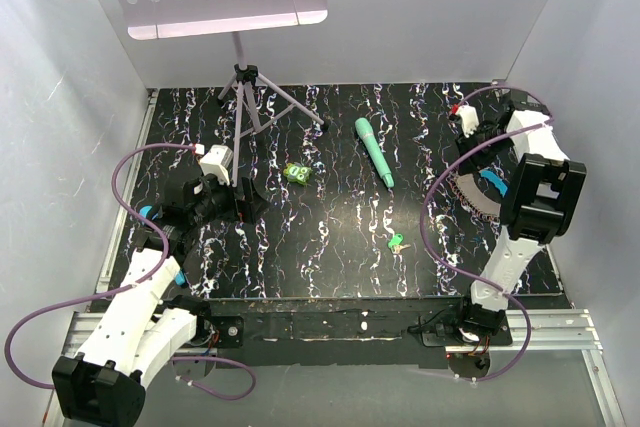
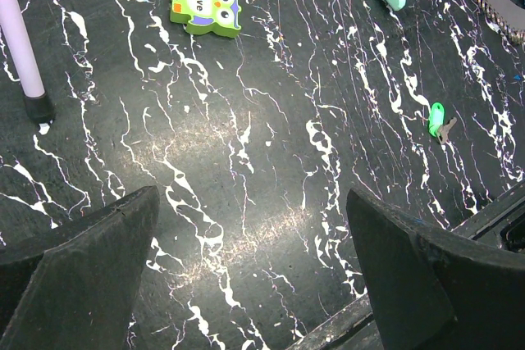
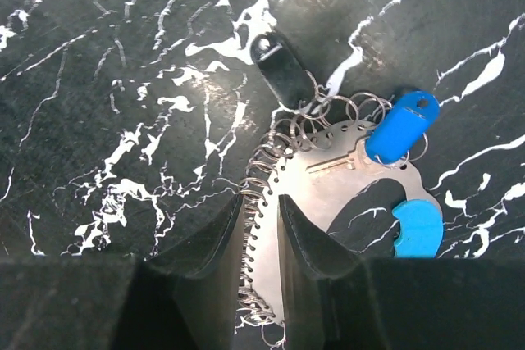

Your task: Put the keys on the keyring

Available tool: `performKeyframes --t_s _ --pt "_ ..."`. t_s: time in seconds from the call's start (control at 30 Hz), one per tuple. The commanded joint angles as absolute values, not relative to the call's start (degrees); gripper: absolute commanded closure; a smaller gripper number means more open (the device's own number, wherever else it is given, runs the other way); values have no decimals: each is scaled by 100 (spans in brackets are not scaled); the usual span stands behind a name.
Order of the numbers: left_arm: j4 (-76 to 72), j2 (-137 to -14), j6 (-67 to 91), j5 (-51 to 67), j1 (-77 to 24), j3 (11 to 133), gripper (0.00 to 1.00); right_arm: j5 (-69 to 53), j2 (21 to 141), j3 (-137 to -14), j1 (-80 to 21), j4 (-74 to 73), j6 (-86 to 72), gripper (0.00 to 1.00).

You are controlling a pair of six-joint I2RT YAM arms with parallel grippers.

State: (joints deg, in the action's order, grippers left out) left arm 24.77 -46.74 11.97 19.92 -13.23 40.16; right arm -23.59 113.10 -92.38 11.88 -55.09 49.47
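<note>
I see the light green key [image 2: 435, 118] lying loose on the table [image 2: 246, 120], centre-right. The keyring [image 3: 328, 178] lies further right, its ringed edge below the right gripper [image 3: 262, 211]. The left gripper [image 2: 254, 202] hangs spread wide.

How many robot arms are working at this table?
2. The left arm reaches in at the near left corner of the table; the right arm stands along its right side. No others show.
</note>
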Motion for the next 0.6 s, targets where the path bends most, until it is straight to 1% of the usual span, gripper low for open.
performKeyframes --t_s 0.0,0.03,0.2,0.37,0.57 --pt "2364 -4658 1116 1978 -1292 4069 2 -3084 10671 -8957 1160 -5669 6466 68" --pt "2364 -4658 1108 1986 -1292 4069 0 -3163 10592 -8878 1160 -5660 6773 67" --pt "2373 -4649 1099 1960 -1283 4061 0 -3147 10608 -8894 1160 -5766 7874 63" --pt "2373 -4676 1090 1925 -1283 4061 1 -2805 10986 -9184 1160 -5669 7963 63" --pt "2391 -4772 1090 1907 -1283 4061 1 -2356 11276 -9176 1029 -5309 7867 64"
